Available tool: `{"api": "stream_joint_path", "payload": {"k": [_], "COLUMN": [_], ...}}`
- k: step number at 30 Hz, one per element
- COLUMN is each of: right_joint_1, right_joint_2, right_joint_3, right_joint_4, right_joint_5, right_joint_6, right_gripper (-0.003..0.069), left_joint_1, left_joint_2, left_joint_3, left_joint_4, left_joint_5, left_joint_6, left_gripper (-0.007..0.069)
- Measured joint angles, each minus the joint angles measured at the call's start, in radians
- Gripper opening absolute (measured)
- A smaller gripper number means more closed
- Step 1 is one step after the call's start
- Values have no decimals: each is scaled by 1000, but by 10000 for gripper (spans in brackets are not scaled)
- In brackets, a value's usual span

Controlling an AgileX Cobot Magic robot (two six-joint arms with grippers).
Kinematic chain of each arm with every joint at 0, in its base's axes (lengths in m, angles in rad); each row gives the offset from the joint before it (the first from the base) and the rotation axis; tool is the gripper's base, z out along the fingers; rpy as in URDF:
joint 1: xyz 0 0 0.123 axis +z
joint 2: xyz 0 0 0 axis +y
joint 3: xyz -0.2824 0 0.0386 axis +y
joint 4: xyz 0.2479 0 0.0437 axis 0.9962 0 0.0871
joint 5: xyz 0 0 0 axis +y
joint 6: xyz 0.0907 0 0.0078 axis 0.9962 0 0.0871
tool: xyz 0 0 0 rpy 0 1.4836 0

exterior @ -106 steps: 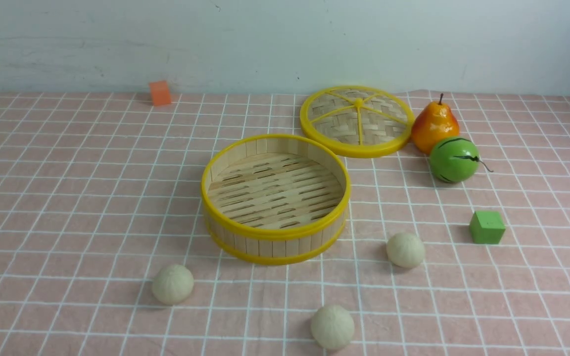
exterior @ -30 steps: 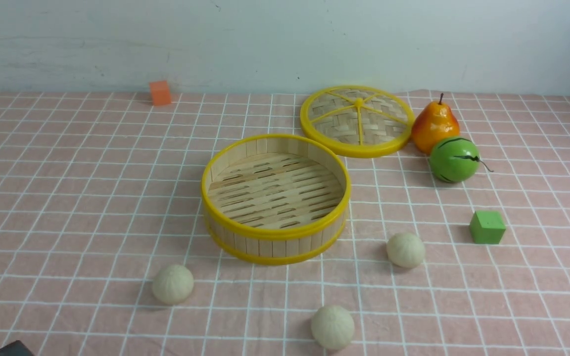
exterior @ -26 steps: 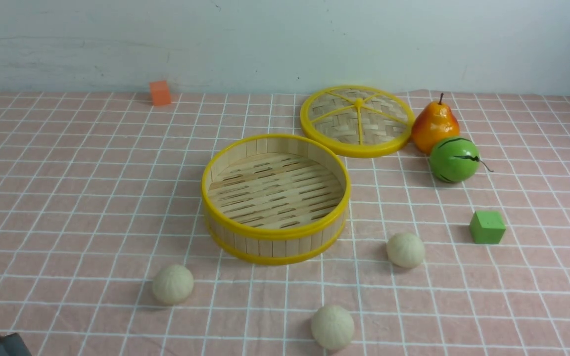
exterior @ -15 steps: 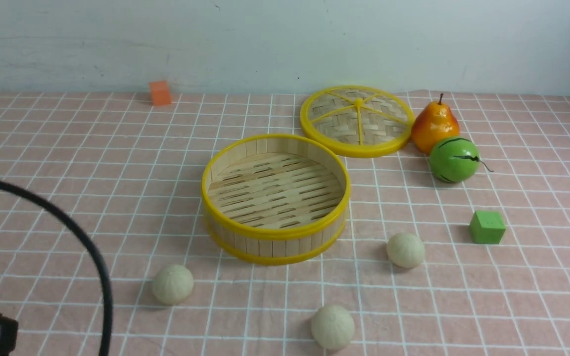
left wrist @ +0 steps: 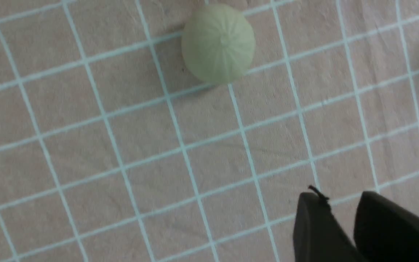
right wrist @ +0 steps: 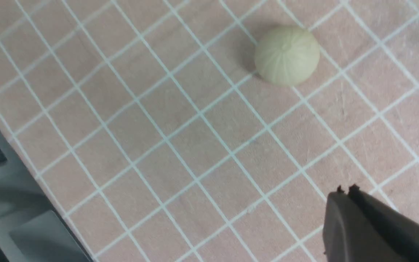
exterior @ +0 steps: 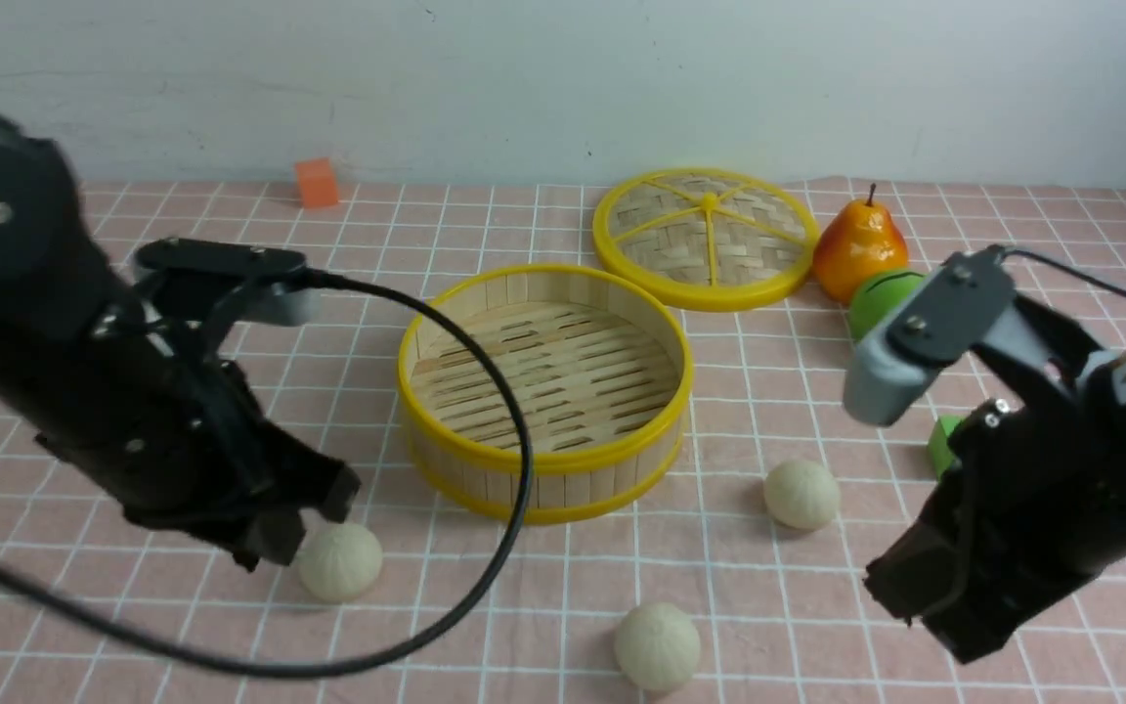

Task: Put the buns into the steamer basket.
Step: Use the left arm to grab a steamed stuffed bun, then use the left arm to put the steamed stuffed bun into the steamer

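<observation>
Three cream buns lie on the pink checked cloth in front of the steamer basket [exterior: 543,462]: one at the left [exterior: 340,575], one at the near middle [exterior: 657,645], one at the right [exterior: 801,495]. The basket holds nothing. My left gripper [exterior: 304,518] hangs just left of the left bun, apart from it. In the left wrist view that bun [left wrist: 218,43] lies ahead of the gripper [left wrist: 340,199], whose jaws stand a little open and hold nothing. My right gripper [exterior: 915,616] is raised at the near right, shut and empty [right wrist: 346,191], with a bun [right wrist: 287,54] ahead.
The woven lid [exterior: 707,238] lies behind the basket. A pear [exterior: 858,249], a green striped ball [exterior: 876,298] and a green cube [exterior: 942,445] sit at the right, the last two partly behind my right arm. An orange cube [exterior: 317,184] stands by the back wall.
Both arms have come into view from the near edge, the left one first, and now flank the basket. The buns and basket have not moved.
</observation>
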Motion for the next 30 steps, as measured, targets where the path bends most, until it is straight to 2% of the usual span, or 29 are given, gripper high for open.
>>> {"api": "stream_joint_path", "payload": {"k": [2, 4, 6, 8, 13, 18, 20, 22, 23, 24, 26, 28, 30], "right_joint_1": [15, 16, 16, 16, 16, 16, 16, 16, 16, 16, 16, 16, 16], "right_joint_2": [15, 17, 18, 18, 18, 18, 21, 21, 23, 23, 30, 33, 34], "right_joint_3": [-1, -2, -3, -3, -3, -3, -3, -3, -3, -3, -3, -3, -3], "right_joint_4": [-46, -57, -72, -72, -72, -72, -72, -72, -72, -72, -72, -72, -72], "right_joint_5": [-2, -2, -5, -8, -10, -15, -26, -33, -40, -41, -43, -44, -46], "right_joint_6": [40, 48, 58, 58, 58, 58, 58, 58, 58, 58, 58, 58, 58], "right_gripper": [-8, -7, -5, -3, -1, 2, 3, 3, 5, 5, 8, 10, 10], "left_joint_1": [-1, -1, -1, -1, -1, -1, -1, -1, -1, -1, -1, -4, -9], "left_joint_2": [94, 133, 232, 284, 382, 433, 438, 438, 437, 436, 430, 415, 400], "left_joint_3": [-51, -71, -114, -128, -132, -134, -137, -139, -149, -151, -198, -274, -361], "left_joint_4": [11, 15, 24, 39, 106, 150, 157, 158, 159, 159, 159, 159, 157], "left_joint_5": [-19, -28, -55, -82, -146, -180, -186, -183, -176, -172, -126, -74, -38], "left_joint_6": [-13, -17, -23, -28, -88, -156, -173, -174, -174, -174, -158, -139, -120], "left_gripper": [307, 349, 433, 454, 452, 398, 311, 269, 196, 178, 71, 8, -1]}}
